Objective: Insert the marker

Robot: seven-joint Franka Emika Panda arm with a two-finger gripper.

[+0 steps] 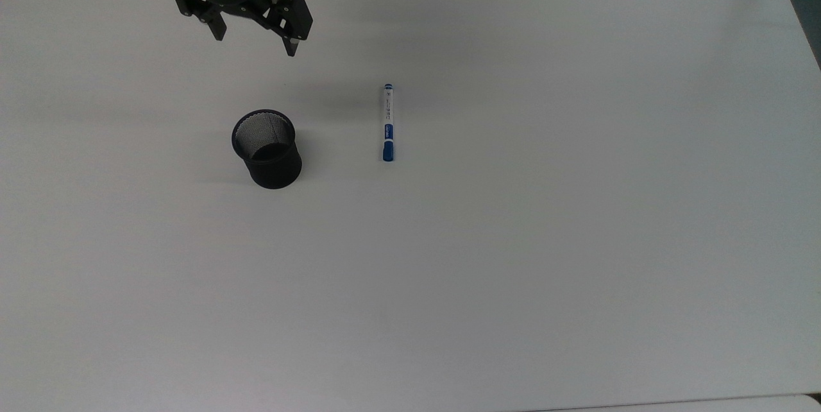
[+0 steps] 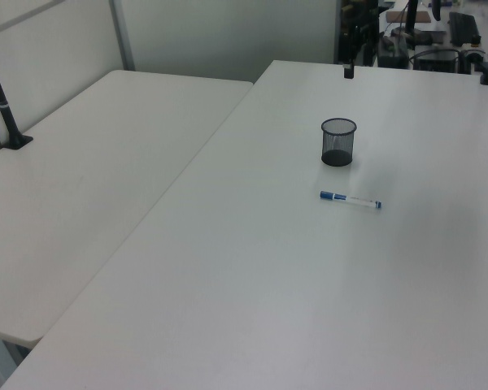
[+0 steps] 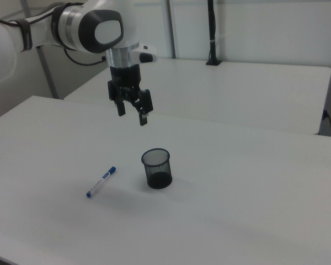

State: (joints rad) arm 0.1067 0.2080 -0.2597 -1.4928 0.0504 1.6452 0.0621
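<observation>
- In the top view, the gripper (image 1: pixel 255 45) is seen near the upper left, with its two black fingers (image 1: pixel 292 46) spread well apart and nothing held between them; no object is touched.
- In the right view, the gripper (image 3: pixel 132 117) is shown raised above the white table (image 3: pixel 254 182), pointing downward with a slight tilt, hung from the white arm (image 3: pixel 71 25) that reaches in from the right view's left.
- The black mesh cup (image 1: pixel 267 148) is stood upright on the table, below the gripper in the top view and apart from it; only a dark bottom is seen inside.
- To the top view's right of the cup, the marker (image 1: pixel 388 122) is laid flat on the table, near the cup but not touching it, its length running up and down the frame, blue at both ends.
- In the top view, the arm is cut off by the upper edge, so only the wrist and gripper are seen.
</observation>
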